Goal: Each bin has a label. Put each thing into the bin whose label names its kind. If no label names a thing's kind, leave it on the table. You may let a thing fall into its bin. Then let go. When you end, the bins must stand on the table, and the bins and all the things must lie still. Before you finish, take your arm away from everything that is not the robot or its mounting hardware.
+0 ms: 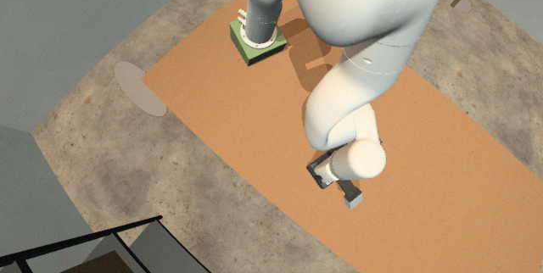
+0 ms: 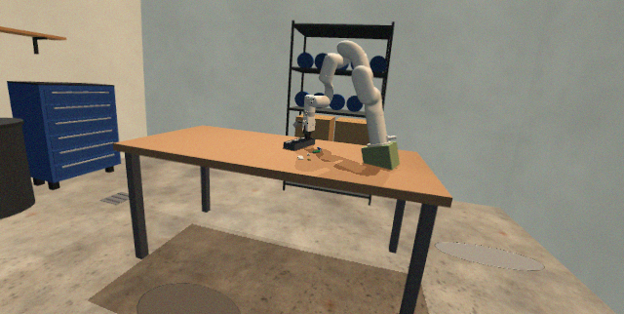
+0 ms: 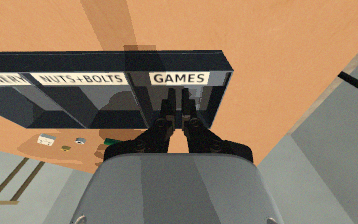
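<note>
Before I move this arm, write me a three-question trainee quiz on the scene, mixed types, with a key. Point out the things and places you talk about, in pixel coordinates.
1. Multiple choice. Where are the fingertips of the gripper (image 2: 308,137) (image 3: 178,91)?
A. At the arm's base
B. At the GAMES bin (image 1: 323,186) (image 2: 312,144) (image 3: 222,105)
C. At the blue drawer cabinet

2. True or false. The white thing (image 2: 300,157) (image 3: 46,140) lies inside a bin.

3. Fill in. The label directly beside GAMES reads ____.

Key: 1. B. 2. False; it lies on the table (image 1: 237,129) (image 2: 219,145) (image 3: 190,25). 3. NUTS+BOLTS (image 3: 81,79).
</note>
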